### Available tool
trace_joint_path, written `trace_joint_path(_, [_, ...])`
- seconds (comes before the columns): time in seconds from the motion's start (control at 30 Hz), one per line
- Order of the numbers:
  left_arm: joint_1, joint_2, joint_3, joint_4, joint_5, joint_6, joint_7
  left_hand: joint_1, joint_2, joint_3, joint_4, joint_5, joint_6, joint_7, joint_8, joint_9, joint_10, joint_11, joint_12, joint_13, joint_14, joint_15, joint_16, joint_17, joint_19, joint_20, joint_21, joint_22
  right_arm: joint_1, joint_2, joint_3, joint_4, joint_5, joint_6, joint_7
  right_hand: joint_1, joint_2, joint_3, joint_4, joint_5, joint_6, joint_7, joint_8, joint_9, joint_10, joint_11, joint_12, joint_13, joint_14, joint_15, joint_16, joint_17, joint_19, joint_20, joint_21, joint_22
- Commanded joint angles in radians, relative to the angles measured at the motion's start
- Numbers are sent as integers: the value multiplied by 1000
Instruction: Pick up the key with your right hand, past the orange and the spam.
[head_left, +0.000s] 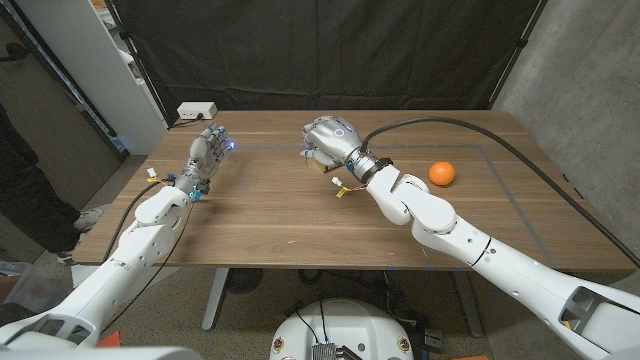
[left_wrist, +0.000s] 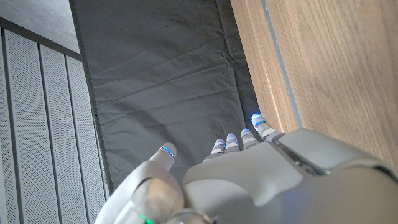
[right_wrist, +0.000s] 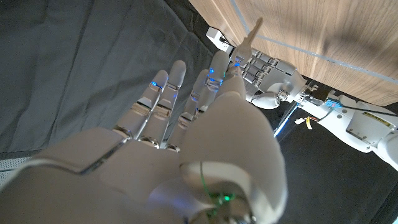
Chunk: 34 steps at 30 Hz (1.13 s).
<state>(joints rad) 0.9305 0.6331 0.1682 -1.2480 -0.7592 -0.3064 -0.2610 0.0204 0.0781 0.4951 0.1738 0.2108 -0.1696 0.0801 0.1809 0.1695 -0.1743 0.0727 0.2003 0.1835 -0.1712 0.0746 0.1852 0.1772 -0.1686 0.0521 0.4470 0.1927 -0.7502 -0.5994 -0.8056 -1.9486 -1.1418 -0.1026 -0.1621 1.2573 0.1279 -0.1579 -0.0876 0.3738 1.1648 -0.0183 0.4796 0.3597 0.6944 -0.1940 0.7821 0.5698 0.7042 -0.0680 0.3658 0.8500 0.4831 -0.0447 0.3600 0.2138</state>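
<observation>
Table (head_left: 300, 215): I see a wooden top with a thin taped outline near its far and right edges; a black curtain hangs behind it.
Right arm (head_left: 470, 240): it reaches in from my lower right, diagonally toward the far middle of the table, with a thick black cable arcing off behind it.
Left arm (head_left: 140, 235): it comes in from my lower left and ends near the table's left edge.
Right hand (head_left: 330, 140): it sits at the far middle of the table, back toward the camera. In the right wrist view its fingers (right_wrist: 163, 93) are stretched out, but the thumb and forefinger pinch something small, so I read it as gripping.
Left hand (head_left: 208, 155): it stands upright near the left edge, fingers extended and apart, holding nothing.
Power strip (head_left: 195, 111): a white block at the table's far left corner.
Orange (head_left: 442, 173): it rests on the table to the right of the right forearm, apart from it.
Key: I cannot tell where it lies; something small and yellowish (head_left: 322, 163) peeks out under the right hand, too hidden to name.
</observation>
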Motion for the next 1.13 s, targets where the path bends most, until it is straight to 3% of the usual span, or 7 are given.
trace_joint_path(0.03, [20,22,-7,-24,-11,1,-27,-1,79,8,-2,-2,-91,3,2,5,-151,8,2,3,-159,5,1,2,-108,4,-2,3,4,-26,22,-29,7,32,41,9,3,-11,0,0,2,-9,3,4,6,-6,4,3,11,-158,-2,6,5,-68,7,1])
trace_joint_path(0.23, [16,28,-9,-18,-16,1,-46,-1,80,8,-2,-2,-90,2,2,5,-152,8,2,3,-159,5,2,2,-108,4,-3,3,2,-26,29,-35,-9,27,41,10,5,-15,2,0,6,-14,4,3,9,-6,3,1,13,-159,-8,7,9,-76,10,1])
trace_joint_path(0.43, [-5,29,-2,7,-17,2,-78,-1,80,9,-2,-2,-90,3,2,5,-153,8,2,3,-159,5,1,2,-108,4,-3,3,15,-38,46,-47,36,53,94,10,5,-20,5,0,7,-14,3,3,13,-6,5,2,18,-159,-10,10,12,-79,13,0])
trace_joint_path(0.8, [-85,10,32,117,-11,-8,-191,-1,80,9,-2,-2,-90,3,1,5,-153,10,2,3,-159,5,2,2,-108,4,-5,3,11,-34,49,-71,5,13,165,13,9,-25,8,1,7,-21,0,0,14,-7,1,-2,25,-162,-18,13,16,-87,18,-1])
trace_joint_path(1.0, [-103,-2,49,150,-1,3,-209,-2,80,9,-2,-2,-91,3,1,5,-154,10,2,3,-160,5,1,2,-109,3,-6,3,-16,-35,51,-81,-5,-3,157,13,9,-28,9,1,11,-23,0,-2,14,-7,0,-3,27,-161,-22,15,18,-87,21,-1])
trace_joint_path(1.13, [-86,1,50,124,1,12,-195,-2,80,10,-2,-2,-93,3,0,5,-156,10,1,3,-162,4,0,2,-111,4,-7,3,-38,-41,62,-84,13,-2,124,13,10,-30,11,1,12,-22,0,-4,15,-7,0,-3,29,-162,-23,16,18,-86,22,-1])
